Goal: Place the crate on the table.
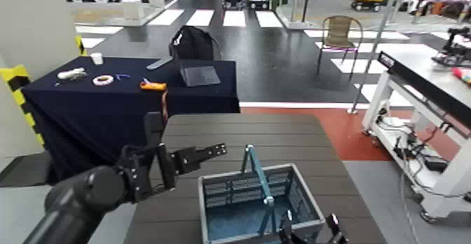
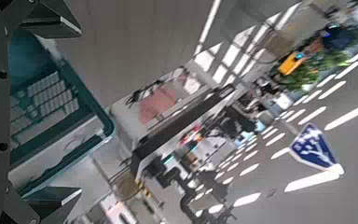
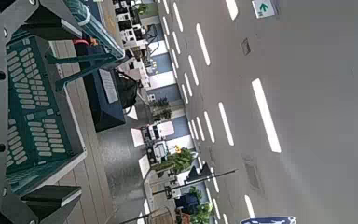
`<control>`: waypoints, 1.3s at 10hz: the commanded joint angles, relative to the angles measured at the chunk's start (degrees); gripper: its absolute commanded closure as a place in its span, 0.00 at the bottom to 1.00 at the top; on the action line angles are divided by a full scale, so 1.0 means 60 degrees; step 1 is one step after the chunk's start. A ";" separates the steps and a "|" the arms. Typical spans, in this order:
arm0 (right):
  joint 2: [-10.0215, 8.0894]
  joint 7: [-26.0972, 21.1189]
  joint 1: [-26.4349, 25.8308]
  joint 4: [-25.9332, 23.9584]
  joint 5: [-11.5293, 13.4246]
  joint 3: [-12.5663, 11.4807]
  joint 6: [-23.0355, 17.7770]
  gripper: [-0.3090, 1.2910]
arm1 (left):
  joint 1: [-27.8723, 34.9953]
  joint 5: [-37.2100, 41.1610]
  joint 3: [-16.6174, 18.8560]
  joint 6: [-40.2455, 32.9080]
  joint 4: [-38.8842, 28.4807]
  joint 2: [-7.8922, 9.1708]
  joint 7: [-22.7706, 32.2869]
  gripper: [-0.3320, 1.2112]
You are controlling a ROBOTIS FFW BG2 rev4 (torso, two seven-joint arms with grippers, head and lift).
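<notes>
No brand, label or legible writing appears on the crate [image 1: 258, 203] or either gripper; the only markings in view are a white arrow on a blue overhead sign [image 2: 314, 147] and a small green arrow sign [image 3: 262, 7], neither with readable text. The crate rests on the slatted brown table [image 1: 238, 131] at its near edge, its teal hoop handle [image 1: 258, 173] standing upright. The left gripper [image 1: 203, 154] hangs over the tabletop with its fingers spread apart and holding nothing; the crate's left wall lies just beyond and below the fingertips, not touching them. The right gripper [image 1: 307, 231] is cut off by the lower frame edge; its two dark fingertips stand apart at the crate's near right corner, and contact with the rim cannot be determined. In both wrist views the gripper bodies appear only as dark edge shapes, with the crate's lattice wall [image 3: 37, 103] between the fingers.
</notes>
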 commanded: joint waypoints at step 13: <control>0.0091 -0.0044 0.0333 -0.0399 0.0542 -0.0491 0.0200 0.27 | 0.6407 -0.5939 0.0495 -0.8978 -0.3248 -0.0627 0.5035 0.29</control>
